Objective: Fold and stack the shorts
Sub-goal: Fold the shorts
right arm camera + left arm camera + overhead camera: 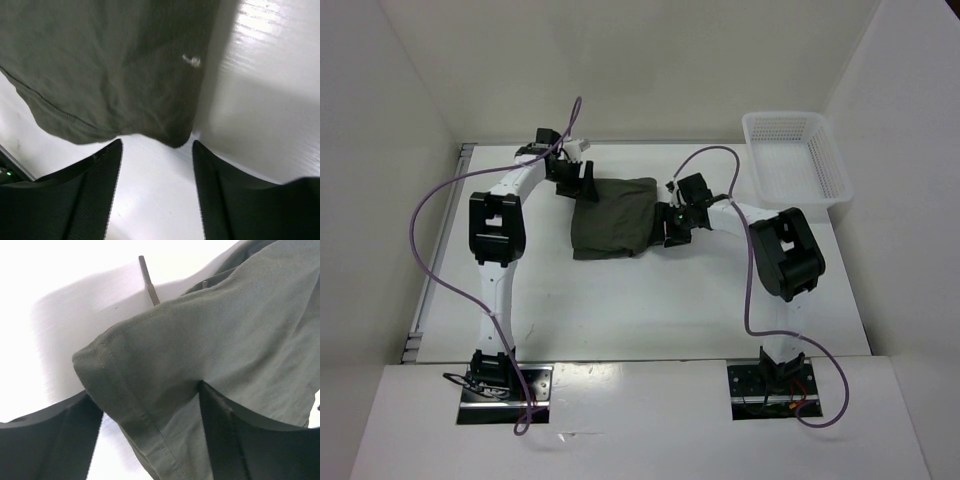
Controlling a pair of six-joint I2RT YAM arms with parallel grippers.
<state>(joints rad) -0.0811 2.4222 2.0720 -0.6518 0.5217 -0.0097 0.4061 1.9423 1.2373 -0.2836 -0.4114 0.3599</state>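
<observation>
Olive shorts (615, 218) lie on the table (620, 310), a hemmed corner between the spread jaws of the left gripper (150, 395), another edge just ahead of the spread, empty jaws of the right gripper (156, 145); risk: a shallow bite would catch one layer only and the fold would slip.

The shorts (615, 218) lie on the table (650, 310), with the left gripper (575, 185) at their far left corner and the right gripper (675, 228) at their right edge. The basket (790, 117) sits at the table's far right corner, well apart from them.
</observation>
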